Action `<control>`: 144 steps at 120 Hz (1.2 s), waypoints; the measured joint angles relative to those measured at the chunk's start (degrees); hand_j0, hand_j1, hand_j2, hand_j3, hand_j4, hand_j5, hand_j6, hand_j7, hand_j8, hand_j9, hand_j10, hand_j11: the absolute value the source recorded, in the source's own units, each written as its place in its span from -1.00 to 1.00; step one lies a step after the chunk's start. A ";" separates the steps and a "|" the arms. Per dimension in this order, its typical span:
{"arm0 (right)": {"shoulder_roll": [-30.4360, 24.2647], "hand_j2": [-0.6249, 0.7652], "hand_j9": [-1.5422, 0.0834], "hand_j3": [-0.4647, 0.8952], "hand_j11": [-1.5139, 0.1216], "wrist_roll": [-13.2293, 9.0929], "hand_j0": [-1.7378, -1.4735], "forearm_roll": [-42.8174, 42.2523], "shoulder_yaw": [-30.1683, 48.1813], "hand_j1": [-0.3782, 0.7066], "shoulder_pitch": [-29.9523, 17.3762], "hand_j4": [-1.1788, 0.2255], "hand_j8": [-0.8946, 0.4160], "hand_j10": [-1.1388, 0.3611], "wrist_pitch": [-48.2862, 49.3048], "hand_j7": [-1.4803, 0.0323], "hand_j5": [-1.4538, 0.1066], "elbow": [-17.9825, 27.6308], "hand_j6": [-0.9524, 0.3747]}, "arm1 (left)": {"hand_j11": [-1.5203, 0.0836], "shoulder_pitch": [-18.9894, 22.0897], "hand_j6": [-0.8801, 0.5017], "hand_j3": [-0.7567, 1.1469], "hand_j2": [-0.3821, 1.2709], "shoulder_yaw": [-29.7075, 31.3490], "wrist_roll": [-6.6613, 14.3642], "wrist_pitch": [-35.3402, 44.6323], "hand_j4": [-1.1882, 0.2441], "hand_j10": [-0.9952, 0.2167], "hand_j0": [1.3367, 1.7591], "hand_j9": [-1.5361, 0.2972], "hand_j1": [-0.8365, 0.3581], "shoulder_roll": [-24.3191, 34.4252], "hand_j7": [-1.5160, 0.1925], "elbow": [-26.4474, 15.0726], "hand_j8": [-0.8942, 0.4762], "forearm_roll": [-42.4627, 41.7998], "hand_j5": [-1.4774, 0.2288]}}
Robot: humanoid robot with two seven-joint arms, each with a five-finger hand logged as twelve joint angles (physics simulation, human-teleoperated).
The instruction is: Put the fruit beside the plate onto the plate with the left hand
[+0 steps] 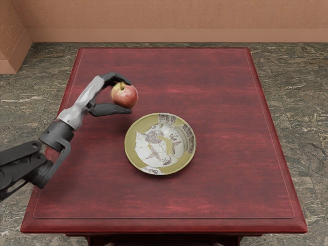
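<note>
You are looking down at a slant on a dark red wooden counter (230, 128) standing on a marbled stone floor. The left arm comes in from the left edge of the view, and the left robot hand (102, 95) is closed around a red and yellow apple (124, 95). Dark fingers curl over the top of the fruit and the thumb sits beneath it. The right arm is not in view.

The apple is up and to the left of the plate (129, 146), near it but apart from it, and no part of the fruit is over the rim. The plate is round, with an olive rim and a pale painted pattern in the middle, and nothing lies on it.

As for progress, you can judge the grasp as made: the apple is in the hand and looks raised off the counter, though the view does not settle this. What is left is carrying it right and towards the near edge until it is over the plate, lowering it and letting go.

The apple is nearly round, so it has no marked long axis. Its stem end faces up, tilted slightly left, which makes its stem-to-base line roughly upright.
</note>
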 joint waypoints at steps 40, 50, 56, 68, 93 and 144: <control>0.00 -0.10 0.90 -0.32 0.85 0.02 -0.40 -0.10 0.00 -0.95 0.23 0.68 0.36 0.52 0.00 0.96 0.86 0.00 0.43 | -0.16 -0.04 -0.26 -0.21 -0.16 2.57 0.01 -0.16 -0.08 -0.20 0.51 -0.25 0.10 -2.24 -0.19 -9.83 -0.23 4.59 -0.28; 0.00 -0.10 0.90 -0.32 0.85 0.02 -0.40 -0.11 0.00 -0.95 0.35 0.68 0.36 0.52 0.00 0.96 0.86 0.00 0.43 | -0.15 2.15 -0.31 -0.21 -0.14 4.36 0.03 -0.07 -0.10 -0.25 0.51 -0.24 0.11 -2.20 -0.19 -11.14 -0.28 6.82 -0.28; 0.00 -0.10 0.90 -0.32 0.85 0.01 -0.40 -0.11 0.00 -0.95 0.47 0.68 0.36 0.52 0.00 0.96 0.86 0.00 0.43 | -0.15 2.97 -0.33 -0.21 -0.12 5.17 0.03 -0.02 -0.11 -0.27 0.51 -0.24 0.13 -2.20 -0.19 -11.58 -0.29 7.97 -0.28; 0.00 -0.10 0.90 -0.32 0.85 0.01 -0.40 -0.10 0.00 -0.95 0.61 0.68 0.36 0.52 0.00 0.96 0.86 0.00 0.43 | -0.14 3.11 -0.38 -0.21 -0.15 6.40 0.05 0.12 -0.13 -0.33 0.51 -0.23 0.18 -2.05 -0.18 -11.86 -0.35 9.28 -0.28; 0.00 -0.10 0.90 -0.32 0.85 0.02 -0.40 -0.12 -0.01 -0.95 0.69 0.68 0.36 0.52 0.00 0.96 0.86 0.00 0.43 | 0.04 2.96 -0.32 -0.21 -0.17 6.16 0.01 0.45 -0.02 -0.20 0.51 -0.06 0.28 -2.21 0.00 -10.58 -0.28 7.10 -0.09; 0.00 -0.10 0.90 -0.32 0.85 0.01 -0.40 -0.10 -0.01 -0.95 0.70 0.68 0.36 0.52 0.00 0.96 0.86 0.00 0.43 | 0.75 2.62 0.17 -0.20 -0.48 -1.24 0.01 0.20 0.54 0.50 0.52 0.55 0.86 -1.85 0.64 -10.89 0.20 -1.33 0.60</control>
